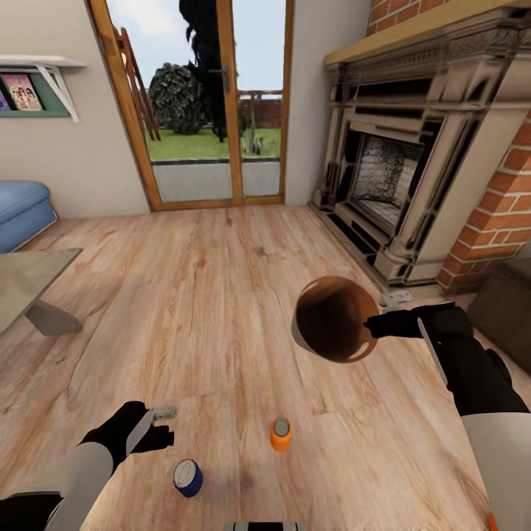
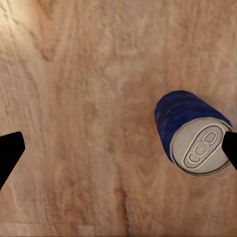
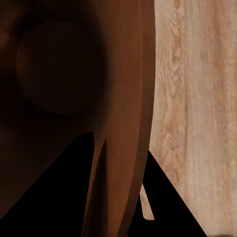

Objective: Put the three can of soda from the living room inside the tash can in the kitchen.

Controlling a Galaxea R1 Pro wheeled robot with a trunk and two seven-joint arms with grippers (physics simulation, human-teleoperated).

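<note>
A light wood plank floor is seen beneath the robot, and places are given here from the orange can, which stands upright on the planks with its grey top showing. Nearer the robot than it and toward the robot's left, a dark blue can is seen on the floor. The left gripper is held just beyond the blue can, on the left of the orange can; its fingers are spread apart and nothing is held between them. In the left wrist view the blue can is shown with its pull-tab top facing the camera, close to one black fingertip, while the other fingertip is far across the bare planks; whether the can is touched cannot be told.

Beyond the orange can and to its right, the trash can is held off the floor, tilted so that its glossy copper-brown inside is turned toward the head camera. Its rim is clamped by the right gripper. In the right wrist view the brown wall of the trash can is seen running between the two dark fingers, with the round bottom visible deep inside.

Farther off, a glass table and a blue sofa lie to the left, an ornate fireplace with brick to the right, and a wood-framed glass door straight beyond, with garden outside.
</note>
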